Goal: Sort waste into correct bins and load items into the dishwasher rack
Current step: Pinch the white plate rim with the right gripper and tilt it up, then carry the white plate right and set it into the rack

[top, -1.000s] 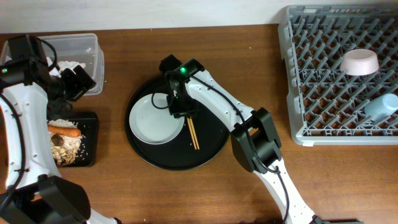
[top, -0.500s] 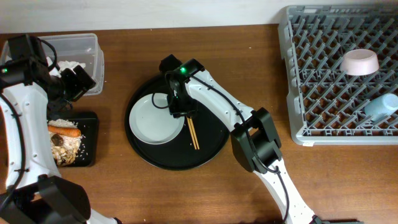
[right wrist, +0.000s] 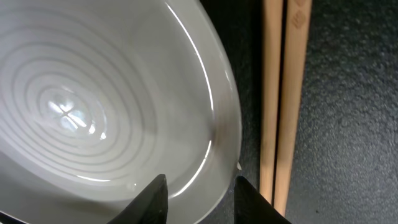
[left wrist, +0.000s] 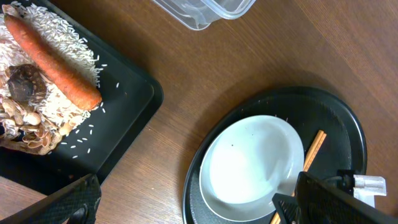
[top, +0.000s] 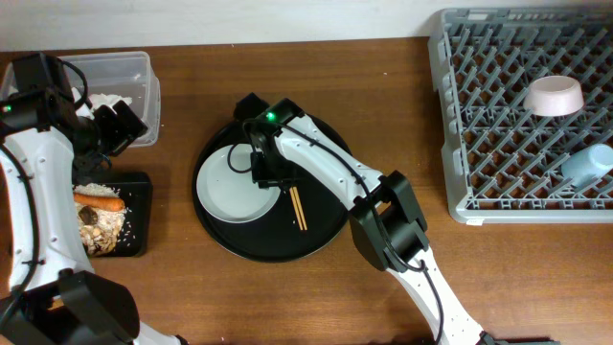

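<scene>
Right pincer point(right wrist: 200, 186) parted astride dish point(right wrist: 93, 106) rim, chopsticks point(right wrist: 283, 93) paired just beside it, long axis vertical in wrist view

A brown wooden bench point(top: 383, 96) spreads out under the right end effector point(top: 261, 174) and runs on to both sides of it. The wood has thin dark lines going along it. Far behind the end effector, past the back edge of the bench, there is a thin strip of pale wall point(top: 287, 19). The light is soft and even all over.
</scene>
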`<state>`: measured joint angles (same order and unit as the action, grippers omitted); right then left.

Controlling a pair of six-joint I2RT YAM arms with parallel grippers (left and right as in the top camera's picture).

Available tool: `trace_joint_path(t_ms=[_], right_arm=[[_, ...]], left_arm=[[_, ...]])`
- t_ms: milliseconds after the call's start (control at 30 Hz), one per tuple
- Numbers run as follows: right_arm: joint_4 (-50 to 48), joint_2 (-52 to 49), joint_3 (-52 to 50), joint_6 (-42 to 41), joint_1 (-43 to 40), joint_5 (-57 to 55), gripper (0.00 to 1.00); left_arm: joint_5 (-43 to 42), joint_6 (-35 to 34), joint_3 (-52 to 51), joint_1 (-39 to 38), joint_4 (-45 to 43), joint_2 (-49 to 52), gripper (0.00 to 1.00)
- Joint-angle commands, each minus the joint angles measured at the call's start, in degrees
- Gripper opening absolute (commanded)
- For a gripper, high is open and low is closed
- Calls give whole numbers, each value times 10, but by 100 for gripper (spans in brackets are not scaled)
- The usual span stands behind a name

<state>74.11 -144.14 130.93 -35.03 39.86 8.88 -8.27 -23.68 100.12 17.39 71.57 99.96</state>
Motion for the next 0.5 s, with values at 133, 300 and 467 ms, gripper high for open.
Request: trace_joint_path(t_ms=[133, 300, 467], right_arm=[[6, 3, -20, -38, 11, -17, 35], [-25, 3, -52, -60, 18, -20, 34], [-31, 3, -54, -60, 18, -20, 26]], left_arm=[[2, -7, 2, 0, 1, -15, 99], [2, -7, 2, 0, 1, -15, 99], [2, -7, 2, 0, 1, -15, 99]])
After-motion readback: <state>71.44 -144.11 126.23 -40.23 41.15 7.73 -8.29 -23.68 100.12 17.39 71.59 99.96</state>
